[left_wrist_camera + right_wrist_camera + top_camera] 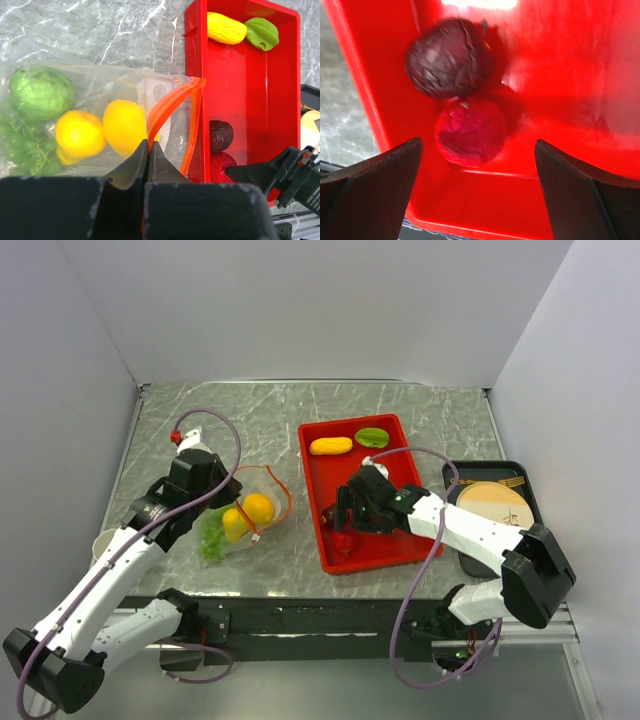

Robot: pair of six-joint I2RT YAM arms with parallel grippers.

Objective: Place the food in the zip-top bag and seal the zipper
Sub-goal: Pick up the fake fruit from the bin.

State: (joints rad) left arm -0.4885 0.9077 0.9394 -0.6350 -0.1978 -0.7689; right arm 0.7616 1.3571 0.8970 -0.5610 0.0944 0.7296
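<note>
Robot lab test cell, not a home. Plain white panel walls [320, 310] box in three sides of a marble-pattern table [420, 410]. White left arm [105, 585] and right arm [470, 530] sit on a black mounting rail [320, 615] at the near edge, with purple cables [237, 443] exposed. Props only: plastic toy food [331, 446] in a red tray [330, 480].

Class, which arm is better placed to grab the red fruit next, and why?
Right. The right end effector, open, hangs over the red fruit in the red tray; the left end effector is shut on the zipper.
</note>
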